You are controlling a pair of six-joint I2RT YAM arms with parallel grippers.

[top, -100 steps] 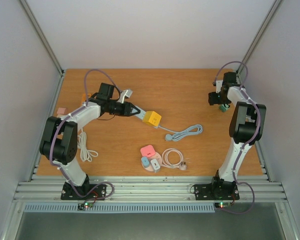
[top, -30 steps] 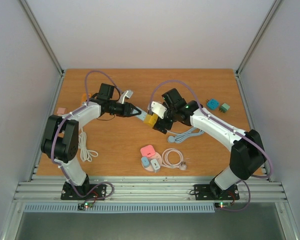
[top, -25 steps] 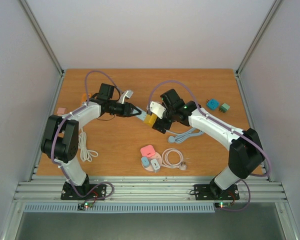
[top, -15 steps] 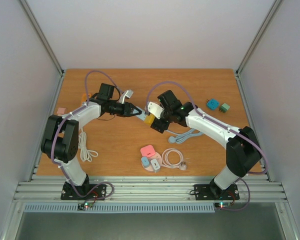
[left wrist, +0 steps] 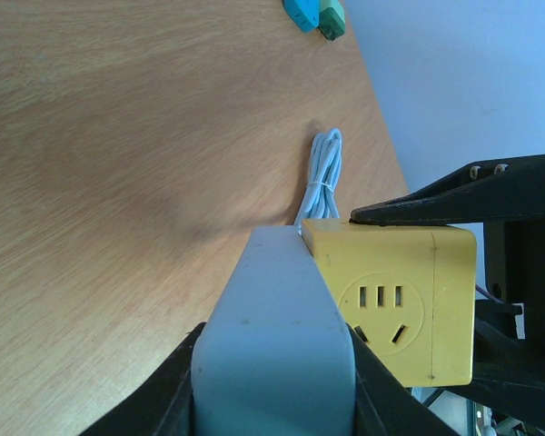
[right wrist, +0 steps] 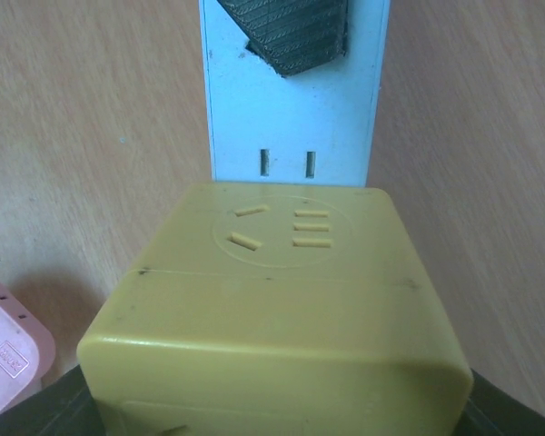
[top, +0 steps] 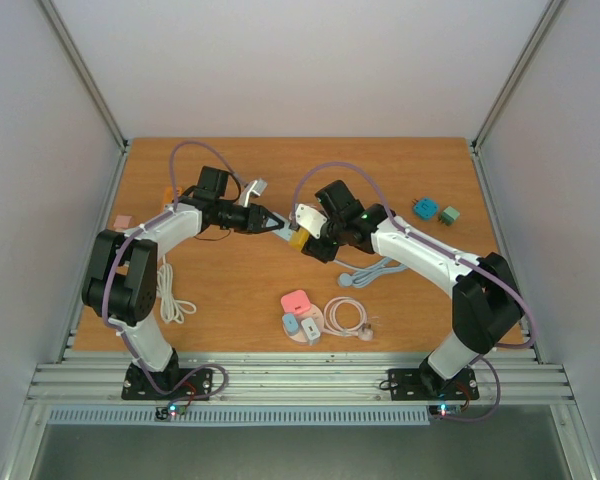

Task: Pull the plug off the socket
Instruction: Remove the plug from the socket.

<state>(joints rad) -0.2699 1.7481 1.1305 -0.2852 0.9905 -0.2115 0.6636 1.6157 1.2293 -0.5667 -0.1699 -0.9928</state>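
Note:
A yellow cube plug adapter sits against the side of a pale blue-grey socket strip. My left gripper is shut on the strip's end, with the strip wedged between its black fingers. My right gripper is shut on the yellow cube, which fills its view. In the left wrist view the cube sits between the right gripper's black fingers. In the top view the two grippers meet at mid-table, left and right. The cube is mostly hidden there.
A bundled pale blue cable lies just right of the cube. A pink adapter, a plate of small adapters and a coiled cable lie nearer. Teal and green cubes sit far right. A white cord lies left.
My right arm swung in from the far right corner and closed on the yellow cube. My left gripper kept its hold on the strip.

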